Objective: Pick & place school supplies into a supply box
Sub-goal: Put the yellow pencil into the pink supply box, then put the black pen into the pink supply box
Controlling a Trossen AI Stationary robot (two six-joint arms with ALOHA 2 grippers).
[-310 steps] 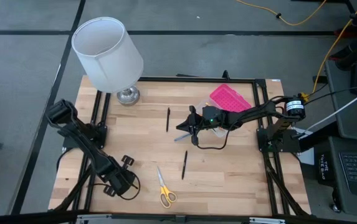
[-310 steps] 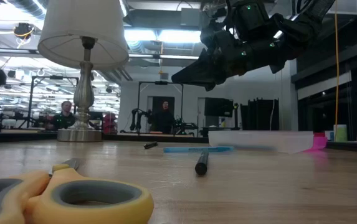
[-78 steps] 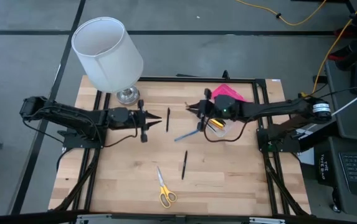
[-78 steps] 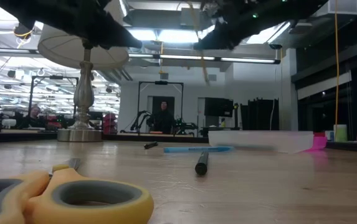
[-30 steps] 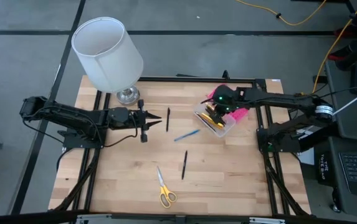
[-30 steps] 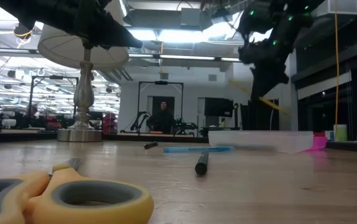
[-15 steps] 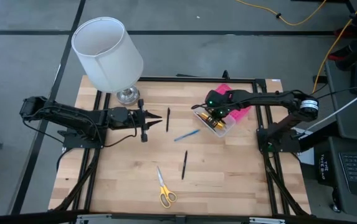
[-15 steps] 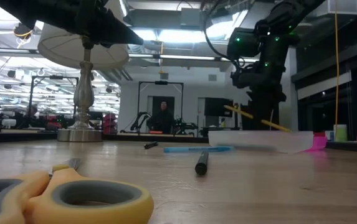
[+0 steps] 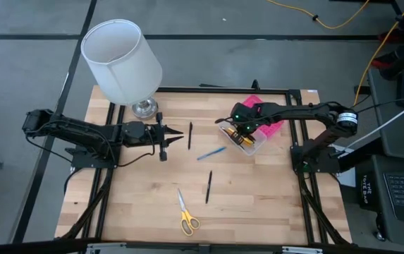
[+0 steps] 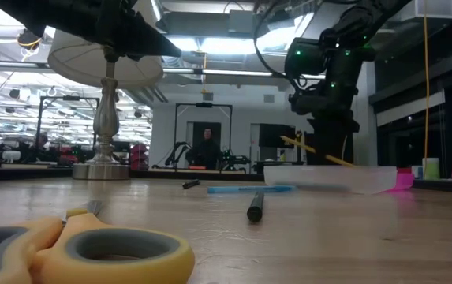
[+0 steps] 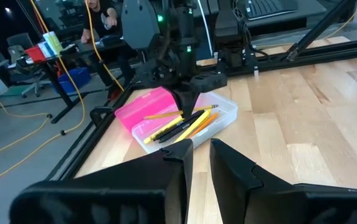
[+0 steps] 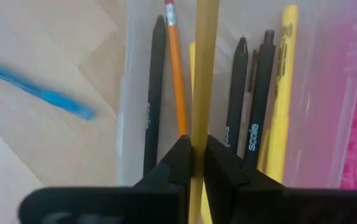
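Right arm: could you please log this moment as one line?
right end effector: shut on pencil | over box | left end effector: waiting by lamp

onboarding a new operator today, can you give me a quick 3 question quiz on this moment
1. True or false: the right end effector is shut on a tan pencil over the clear supply box.
2. Which item lies nearest the table's front edge?
A. the blue pen
B. the yellow-handled scissors
C. the lamp
3. Fill in: the left end effector hangs next to a black ____ lying near the lamp.

Key:
1. True
2. B
3. pen
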